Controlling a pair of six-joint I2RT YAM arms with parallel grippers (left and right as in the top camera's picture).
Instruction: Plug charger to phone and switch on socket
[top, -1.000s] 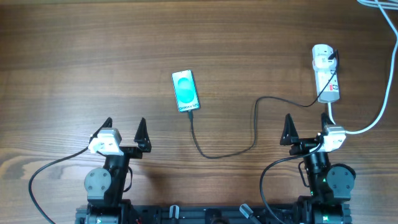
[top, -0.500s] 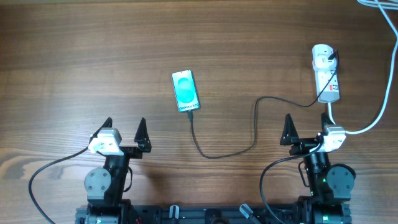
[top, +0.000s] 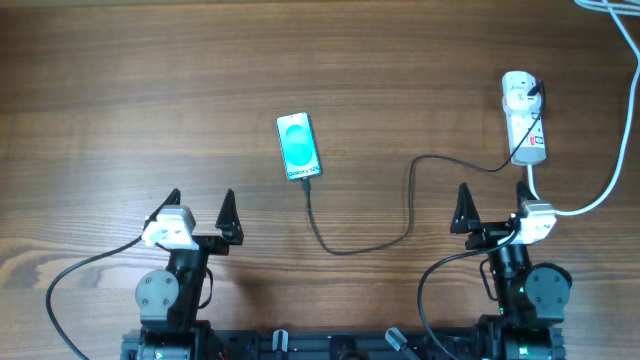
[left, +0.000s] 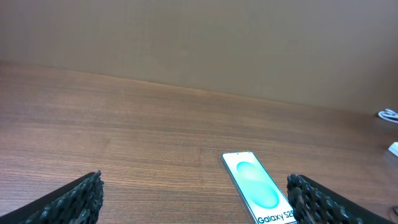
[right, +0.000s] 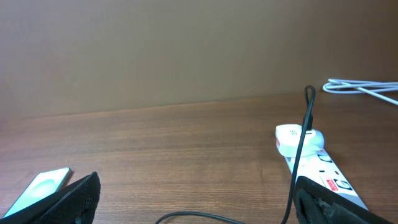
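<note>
The phone (top: 299, 146) lies flat mid-table with a teal screen; it also shows in the left wrist view (left: 256, 194) and at the right wrist view's left edge (right: 38, 190). The thin black charger cable (top: 372, 241) runs from the phone's near end, where its plug meets the phone, in a loop to the white socket strip (top: 523, 117), also seen in the right wrist view (right: 311, 155). My left gripper (top: 200, 213) is open and empty, near and left of the phone. My right gripper (top: 492, 205) is open and empty, just near of the strip.
A thick white cord (top: 610, 180) curves from the strip's near end along the right edge to the far right corner. The wooden table (top: 120, 110) stretches wide to the left and far side. A plain wall rises behind it in the wrist views.
</note>
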